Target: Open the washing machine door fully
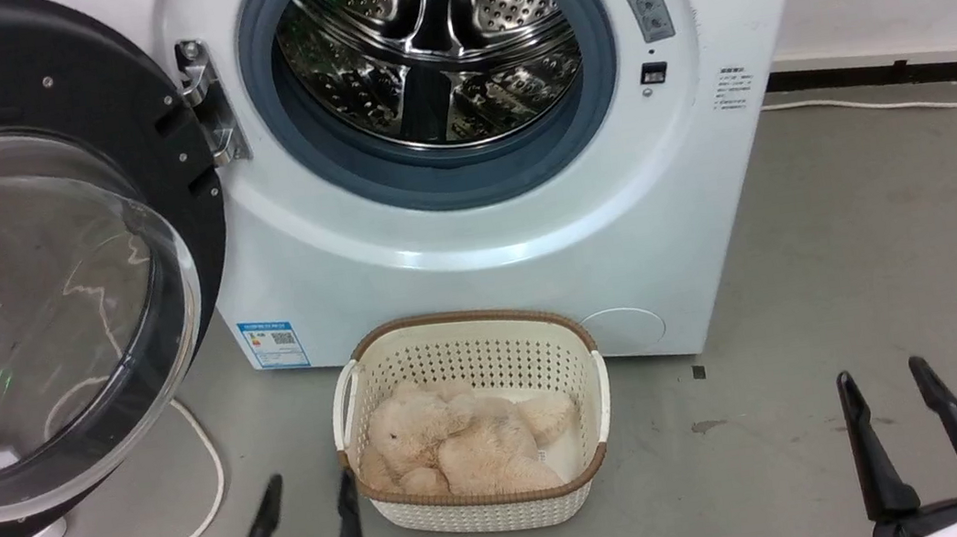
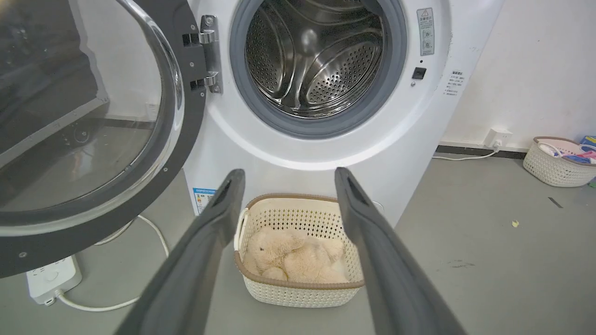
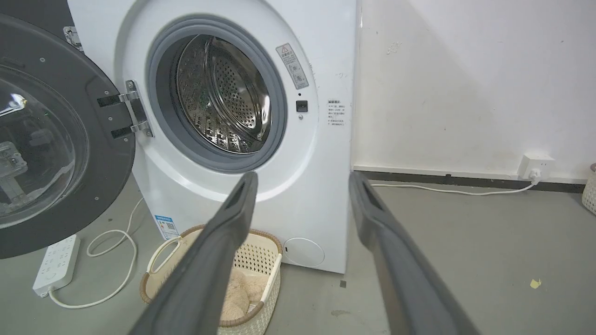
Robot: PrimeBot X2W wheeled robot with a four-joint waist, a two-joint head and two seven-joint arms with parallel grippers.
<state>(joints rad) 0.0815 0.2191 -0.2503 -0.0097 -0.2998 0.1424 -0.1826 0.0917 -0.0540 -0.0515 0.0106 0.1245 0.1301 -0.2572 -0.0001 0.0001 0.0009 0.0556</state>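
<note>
Large round glossy black washing machine door (image 1: 39,299), swung wide on its metal hinge (image 1: 207,101), left of the white front-loading washing machine (image 1: 484,240). Released and empty, clear of that door: left gripper (image 1: 309,485) and right gripper (image 1: 881,373), low over the grey floor (image 1: 856,256), either side of a cream perforated basket (image 1: 466,316).

a cream basket (image 1: 483,513) holds a beige plush toy (image 1: 455,442); a white power strip (image 2: 51,279) lies nearby.
</note>
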